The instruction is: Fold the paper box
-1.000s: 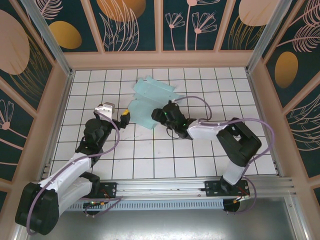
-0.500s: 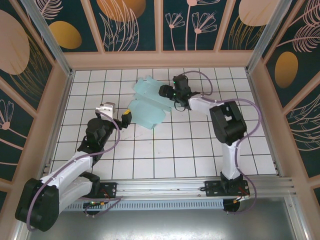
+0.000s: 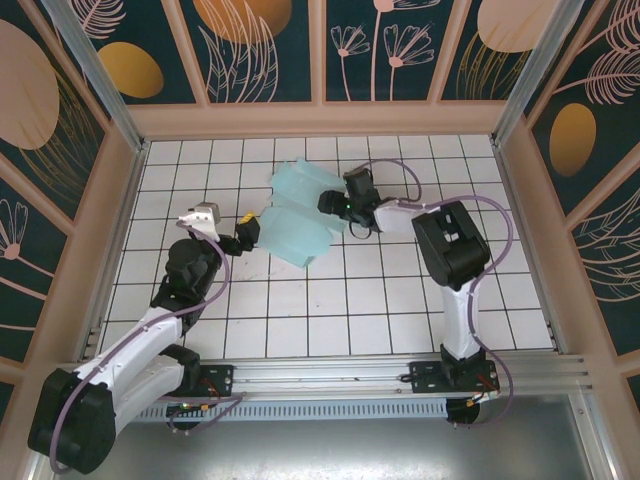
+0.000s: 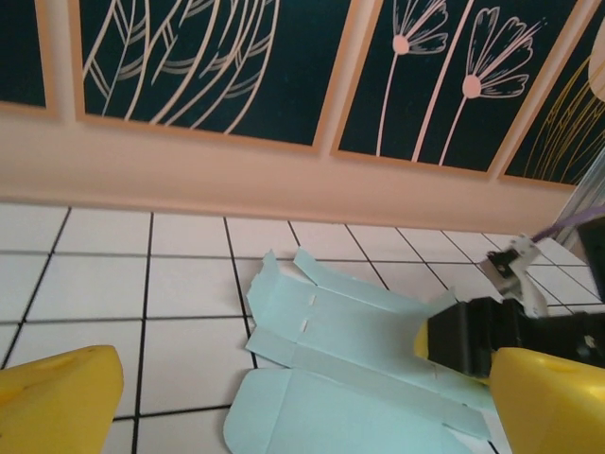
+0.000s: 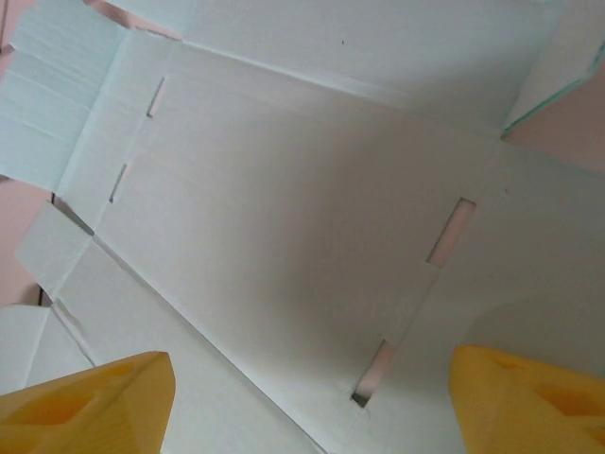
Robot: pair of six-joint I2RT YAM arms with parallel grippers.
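The paper box (image 3: 293, 236) is a pale teal creased cut-out lying mostly flat on the white tiled floor, its far flaps raised a little. My left gripper (image 3: 248, 231) stands open at its left edge; in the left wrist view the card (image 4: 359, 340) lies ahead between the yellow fingers (image 4: 61, 397), untouched. My right gripper (image 3: 335, 205) is at the card's far right edge, open. In the right wrist view a slotted panel (image 5: 302, 218) sits very close in front of the wide-apart fingers (image 5: 529, 397). The right gripper's black and yellow tip (image 4: 473, 336) rests by the card's right side.
Wooden walls with teal floral panels (image 3: 320, 50) enclose the tiled floor (image 3: 380, 300). The back wall (image 4: 284, 180) is about one tile beyond the card. Both arm bases sit on the rail (image 3: 320, 380) at the near edge.
The right gripper swung from the card's near right side up to its far right edge and its jaws widened. The left gripper stayed almost in place. The card shifted slightly.
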